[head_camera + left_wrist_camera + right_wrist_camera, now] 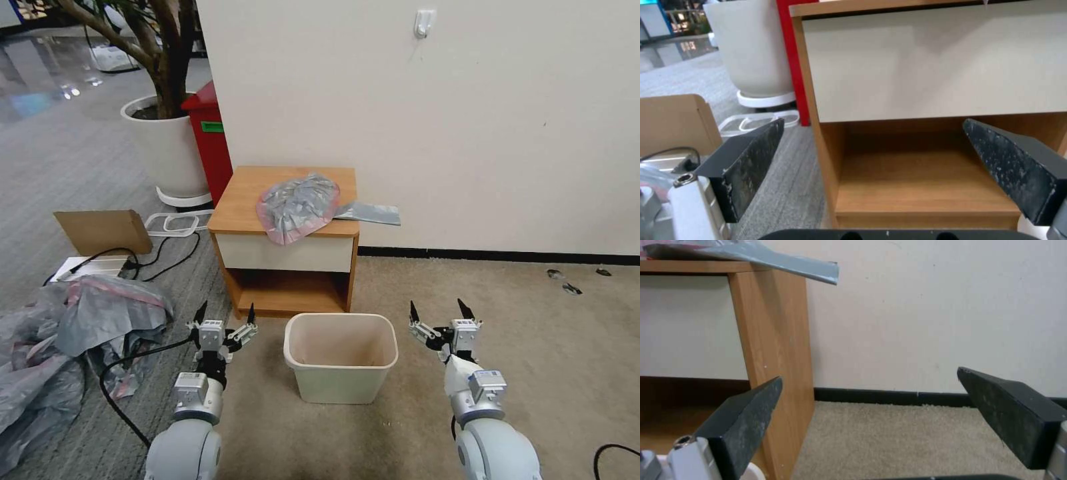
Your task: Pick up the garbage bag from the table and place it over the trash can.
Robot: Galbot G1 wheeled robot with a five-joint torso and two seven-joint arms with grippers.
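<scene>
Thin crinkly grey plastic garbage bag with pink rim (298, 207) on wooden worktop (243, 200): light, floppy, slippery; best pinched at rim. Left end effector (225, 317) and right end effector (438, 312) wide open, empty.

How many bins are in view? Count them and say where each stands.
2. The cream trash can stands on the carpet before the table, between both open grippers. A red bin stands behind the table's left side, partly hidden.
</scene>
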